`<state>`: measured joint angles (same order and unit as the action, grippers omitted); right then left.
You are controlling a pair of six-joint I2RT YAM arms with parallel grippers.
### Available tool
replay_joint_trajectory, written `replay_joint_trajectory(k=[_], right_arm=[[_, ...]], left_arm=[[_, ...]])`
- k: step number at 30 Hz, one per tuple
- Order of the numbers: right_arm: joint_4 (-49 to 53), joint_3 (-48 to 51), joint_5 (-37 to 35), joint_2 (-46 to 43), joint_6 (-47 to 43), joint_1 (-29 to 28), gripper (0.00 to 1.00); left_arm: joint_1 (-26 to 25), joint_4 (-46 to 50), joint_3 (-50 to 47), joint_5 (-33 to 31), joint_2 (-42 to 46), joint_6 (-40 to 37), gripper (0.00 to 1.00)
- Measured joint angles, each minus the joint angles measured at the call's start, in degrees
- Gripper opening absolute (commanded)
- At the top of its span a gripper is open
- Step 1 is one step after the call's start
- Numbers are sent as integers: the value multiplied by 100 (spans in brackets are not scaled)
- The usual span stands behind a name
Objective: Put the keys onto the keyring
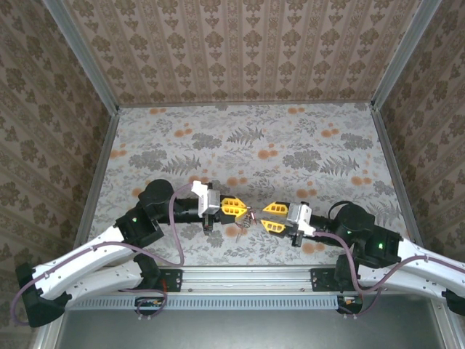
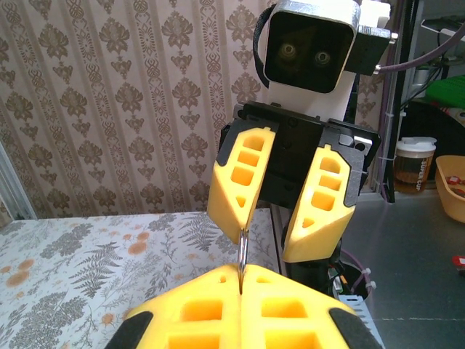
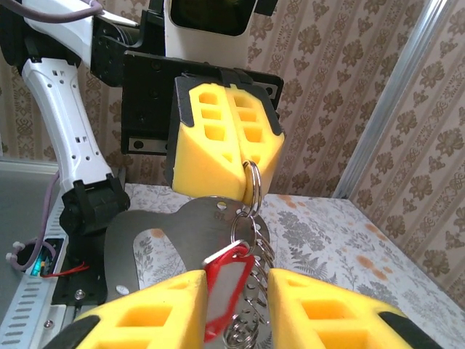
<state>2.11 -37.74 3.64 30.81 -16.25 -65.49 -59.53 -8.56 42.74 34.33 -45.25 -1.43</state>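
From above, the keyring is seen between left claw and right claw, above the desk. Left wrist: the keyring is pinched by the left claw. Right wrist: the right claw is spread (red key dangling between).

tabletop: grey fern and orange flower print | walls: patterned wallpaper along far, left, right edges | metal rail: near edge | paper cup: off tabletop, near orange tub
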Motion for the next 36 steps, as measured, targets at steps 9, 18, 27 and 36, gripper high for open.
replay_joint_trajectory(k=[9, 18, 27, 36], right_arm=[[-232, 0, 24, 376, -24, 0, 23], [-415, -2, 26, 535, -24, 0, 17], [-439, -116, 24, 822, -22, 0, 14], [-378, -177, 28, 868, -22, 0, 14]], left_arm=[[0, 0, 0, 2, -15, 24, 0], [0, -2, 0, 22, -63, 24, 0], [0, -9, 0, 155, -63, 44, 0], [-2, -46, 0, 238, -83, 46, 0]])
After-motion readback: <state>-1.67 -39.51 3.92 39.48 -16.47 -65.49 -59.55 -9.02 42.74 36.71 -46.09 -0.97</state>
